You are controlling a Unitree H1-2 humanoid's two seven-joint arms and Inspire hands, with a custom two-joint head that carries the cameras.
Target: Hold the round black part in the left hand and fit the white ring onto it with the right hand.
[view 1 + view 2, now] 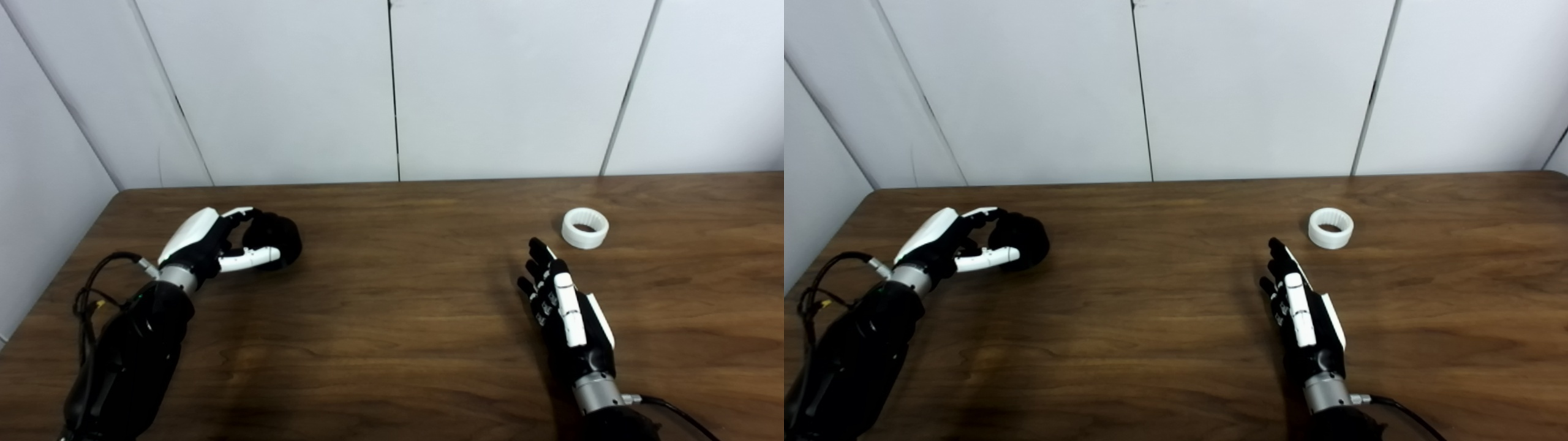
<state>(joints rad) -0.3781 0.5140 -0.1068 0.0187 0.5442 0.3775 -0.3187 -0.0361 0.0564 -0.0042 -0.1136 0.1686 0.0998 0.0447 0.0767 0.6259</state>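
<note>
The round black part [274, 237] is held just above the wooden table [398, 306] at the left. My left hand [214, 245] is wrapped around it, fingers over its far side and thumb across its near side. The white ring [585, 228] lies flat on the table at the right, its hole facing up. My right hand [566, 306] is open, fingers stretched out and pointing to the left of the ring, about a hand's length short of it and slightly left. Nothing is in that hand.
White wall panels [392, 92] rise behind the table's back edge. The table's left edge runs close to my left arm [122, 361], with loose cables beside it.
</note>
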